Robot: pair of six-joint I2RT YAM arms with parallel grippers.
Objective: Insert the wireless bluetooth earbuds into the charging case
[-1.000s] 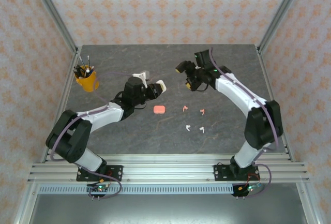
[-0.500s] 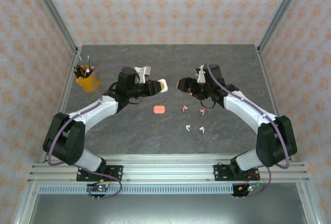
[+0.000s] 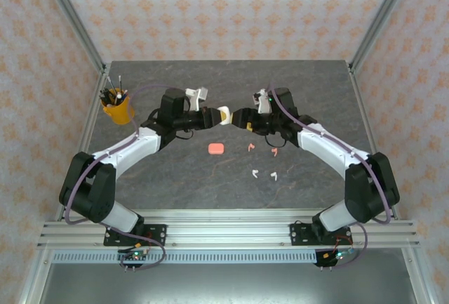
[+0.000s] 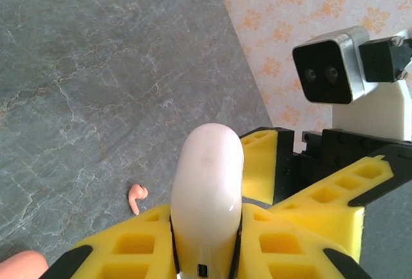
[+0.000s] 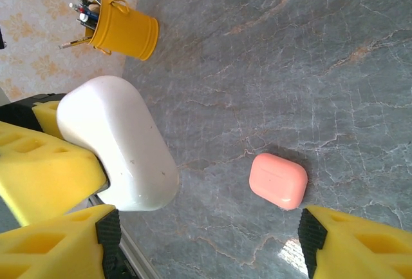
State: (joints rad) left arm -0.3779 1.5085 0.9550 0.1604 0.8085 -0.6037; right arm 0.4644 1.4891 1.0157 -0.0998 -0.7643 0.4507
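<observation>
Basically left gripper clamped the white case above the grey stone table, right gripper sat spread apart facing it, four earbuds lay near the pink case, floral-papered walls around

white case looks glossy smooth plastic (table matt, stone-veined).

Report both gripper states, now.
Left gripper: shut on the white case.
Right gripper: open, close to that case.

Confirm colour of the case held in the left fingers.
White. The case shows best in the right wrist view.
</observation>
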